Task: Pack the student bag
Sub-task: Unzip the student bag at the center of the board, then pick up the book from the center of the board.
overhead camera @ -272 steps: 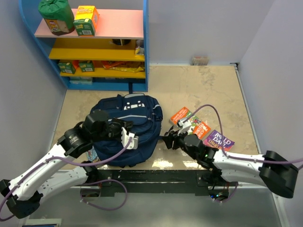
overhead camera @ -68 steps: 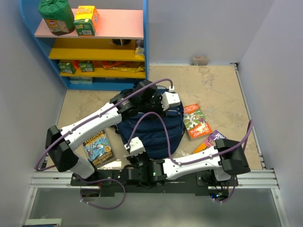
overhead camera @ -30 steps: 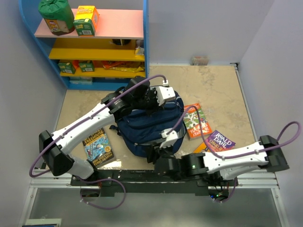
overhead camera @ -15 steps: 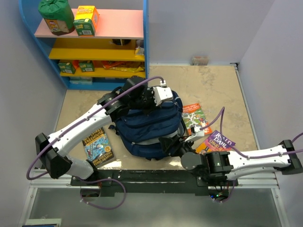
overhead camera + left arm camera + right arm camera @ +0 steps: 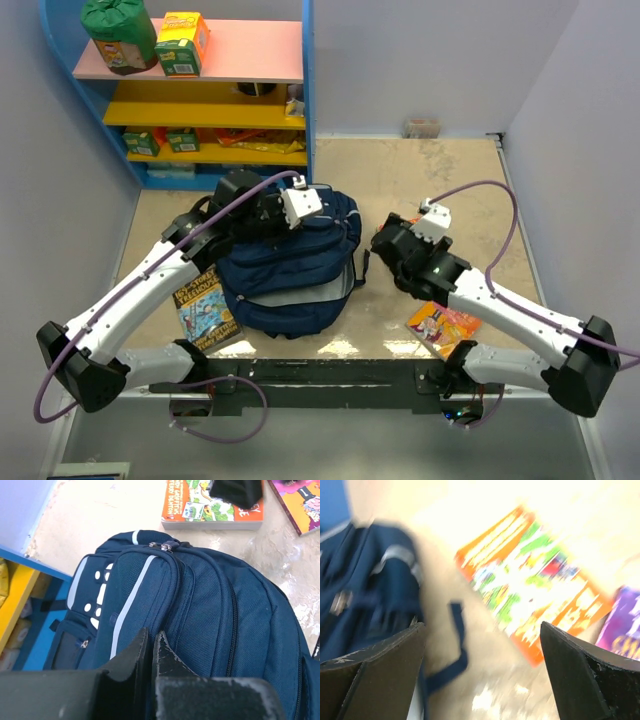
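The student bag [image 5: 290,275] is a navy backpack lying on the floor in the middle of the top view. My left gripper [image 5: 272,218] is at its top end with its jaws shut together against the fabric [image 5: 200,605], and the fold they pinch is hidden between the fingers [image 5: 151,632]. My right gripper [image 5: 383,248] hovers just right of the bag, jaws wide open with nothing between them. Its blurred wrist view shows bare floor and a loose blue strap [image 5: 455,645] between the fingers [image 5: 482,625], with the bag [image 5: 365,590] at the left.
An orange and green book [image 5: 530,590] lies right of the bag, with a purple book [image 5: 625,625] beyond it. Another book [image 5: 203,305] lies left of the bag, and an orange one [image 5: 445,325] sits near the front rail. The blue shelf unit [image 5: 200,100] stands at the back left.
My right arm swung from in front of the bag to its right side and its jaws opened wide. My left gripper drew the bag's top to the left.
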`<state>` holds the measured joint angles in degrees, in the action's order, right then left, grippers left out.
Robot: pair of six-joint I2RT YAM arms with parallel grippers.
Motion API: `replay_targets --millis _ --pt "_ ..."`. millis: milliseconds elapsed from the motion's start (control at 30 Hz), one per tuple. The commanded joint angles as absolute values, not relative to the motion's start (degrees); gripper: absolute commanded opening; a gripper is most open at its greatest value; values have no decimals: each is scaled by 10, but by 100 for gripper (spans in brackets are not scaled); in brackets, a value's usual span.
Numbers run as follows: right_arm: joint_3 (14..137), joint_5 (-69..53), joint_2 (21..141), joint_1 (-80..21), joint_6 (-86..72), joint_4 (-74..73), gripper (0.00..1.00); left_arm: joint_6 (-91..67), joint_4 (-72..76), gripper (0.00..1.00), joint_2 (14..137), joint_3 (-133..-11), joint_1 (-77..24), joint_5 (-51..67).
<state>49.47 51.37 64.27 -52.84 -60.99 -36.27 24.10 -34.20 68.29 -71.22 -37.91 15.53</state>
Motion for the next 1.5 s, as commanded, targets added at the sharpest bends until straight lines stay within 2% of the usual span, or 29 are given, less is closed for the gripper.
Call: replay_targets --millis 0,200,500,733,967,1067,1100,1200,1367,1400,1467 --pt "519 448 680 -441 -425 -277 99 238 -287 0 662 -716 -370 132" --pt "582 406 828 -411 -339 -268 99 221 -285 0 663 -730 -370 132" --pt "616 388 934 -344 -266 -279 99 221 -292 0 650 -710 -369 152" --pt "659 359 1017 -334 -248 -290 99 220 -294 0 639 -708 -369 164" --pt "650 313 1037 -313 -254 -279 98 221 -292 0 632 -695 -369 170" --pt "642 264 1033 -268 -254 -271 86 221 -291 0 630 -691 -369 168" --pt "638 249 1034 -258 -254 -266 77 221 -290 0 630 -691 -369 167" --pt "628 186 1040 -227 -247 -251 64 221 -291 0 634 -695 -369 166" --pt "616 109 1072 -211 -237 -236 50 222 -292 0 640 -702 -369 166" --pt "609 86 1079 -209 -238 -229 38 223 -291 0 641 -702 -369 165" --pt "603 64 1085 -203 -243 -219 26 224 -291 0 642 -702 -369 164"
